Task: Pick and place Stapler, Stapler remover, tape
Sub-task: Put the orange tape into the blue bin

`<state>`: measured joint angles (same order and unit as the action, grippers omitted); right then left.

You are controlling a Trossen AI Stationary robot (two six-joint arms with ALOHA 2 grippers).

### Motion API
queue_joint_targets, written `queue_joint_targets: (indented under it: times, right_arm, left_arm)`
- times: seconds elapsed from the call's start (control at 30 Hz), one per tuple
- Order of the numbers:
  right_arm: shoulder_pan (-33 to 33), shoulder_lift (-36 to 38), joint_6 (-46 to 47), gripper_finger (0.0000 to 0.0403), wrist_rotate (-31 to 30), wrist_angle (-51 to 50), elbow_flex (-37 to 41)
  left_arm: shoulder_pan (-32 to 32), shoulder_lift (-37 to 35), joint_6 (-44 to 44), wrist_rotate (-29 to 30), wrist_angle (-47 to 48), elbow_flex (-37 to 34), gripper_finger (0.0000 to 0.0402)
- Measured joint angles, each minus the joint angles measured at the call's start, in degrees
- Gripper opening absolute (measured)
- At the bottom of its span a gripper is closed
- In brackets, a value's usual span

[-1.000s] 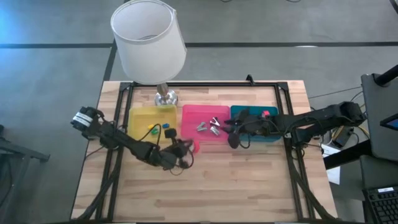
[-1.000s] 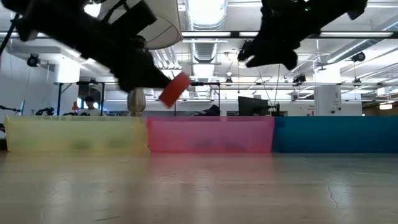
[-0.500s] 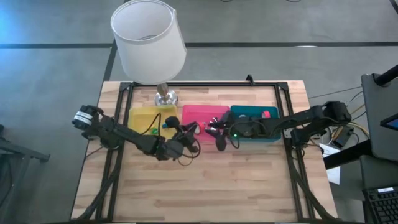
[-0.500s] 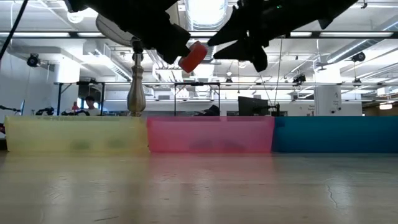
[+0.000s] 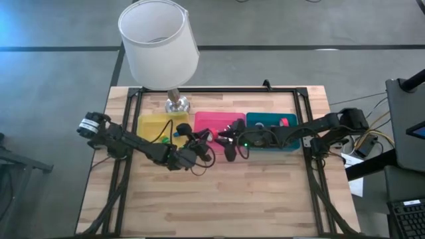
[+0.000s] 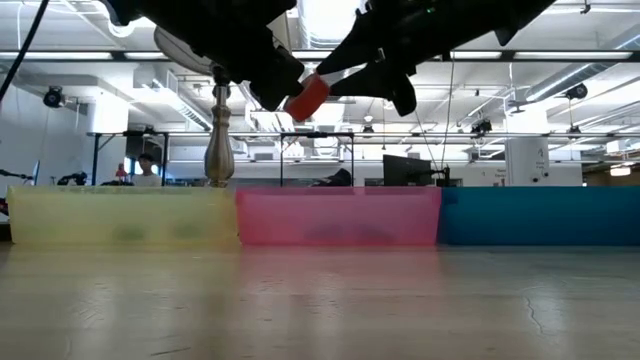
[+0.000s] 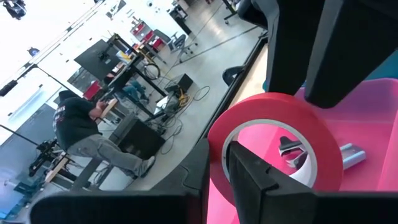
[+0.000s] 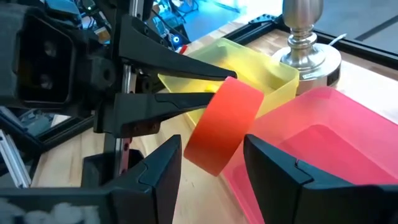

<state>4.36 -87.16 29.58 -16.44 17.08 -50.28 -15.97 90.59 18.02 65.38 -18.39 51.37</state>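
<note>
On the wooden table (image 5: 219,199), a translucent yellow plastic bin (image 5: 151,126) sits at the left of a row of three, holding only small coloured bits and taking no part in the exchange. Above its border with the pink plastic bin (image 5: 219,119), the left gripper (image 5: 196,143) clamps the wall of a red ring-shaped roll of tape (image 6: 307,96) with a pale core, one finger threaded through the core and the roll held clear of the table, apparently offered for a handover. Silvery claw-like metal pieces (image 7: 289,149) lie in the pink bin below. The right gripper (image 5: 227,139), reaching across from the blue plastic bin (image 5: 282,145), holds its fingers spread on either side of the roll (image 8: 224,124), not yet gripping, seemingly poised to take it.
</note>
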Motion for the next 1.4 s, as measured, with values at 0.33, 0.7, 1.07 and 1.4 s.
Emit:
queue_joint_targets:
  times: [0.33,0.7,1.07,1.4]
  right_arm:
    - [-0.02,-1.20,-0.09,0.0166,-0.03,2.10,-0.07]
    - [-0.94,-1.02,-2.91,0.0166,-0.16,3.47,-0.07]
    - [-1.97,-0.98,-5.49,0.0134,-1.28,3.28,-0.07]
    - [-2.23,-0.96,-7.32,0.0113,-1.73,2.74,-0.76]
  left_arm:
    - [0.09,0.00,-1.80,0.15,-1.08,0.30,0.0049]
    - [0.13,-0.02,-2.26,0.27,-1.12,1.79,0.0049]
    - [0.15,-0.02,-5.42,0.79,-1.14,1.87,0.0049]
    - [0.17,-0.11,-6.73,0.51,-1.14,1.87,0.0058]
